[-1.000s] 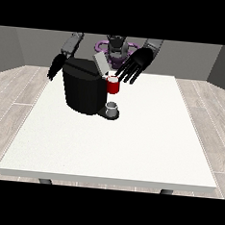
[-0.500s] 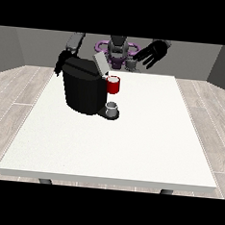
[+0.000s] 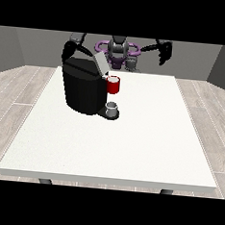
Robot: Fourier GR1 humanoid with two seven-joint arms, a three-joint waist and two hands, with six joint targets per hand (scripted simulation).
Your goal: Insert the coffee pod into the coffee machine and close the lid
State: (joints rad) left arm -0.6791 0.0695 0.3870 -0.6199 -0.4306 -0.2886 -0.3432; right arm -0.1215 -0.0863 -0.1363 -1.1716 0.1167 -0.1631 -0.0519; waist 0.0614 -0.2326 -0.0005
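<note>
front view: you are looking across a white surface [image 3: 111, 143] at the robot, which stands behind its far edge. the black coffee machine [image 3: 83, 87] sits on the surface near the far left corner as you see it. its lid [image 3: 101, 63] is tilted up at the top, not closed. a red thing at the machine [image 3: 113, 84] shows on the side facing the middle of the surface, and below it a grey thing [image 3: 112, 107] rests on the machine's low black base; you cannot tell whether that grey thing is the coffee pod, and no pod shows plainly anywhere else on the surface.

the hand at the view's right [image 3: 164, 51] hangs in the air above the far edge, well apart from the machine and touching nothing. its fingers point downward, relaxed and spread, holding nothing.

the hand at the view's left [image 3: 70, 48] is at the machine's top back corner, close against or just behind it; you cannot tell how its fingers lie, nor whether it touches the machine.
</note>
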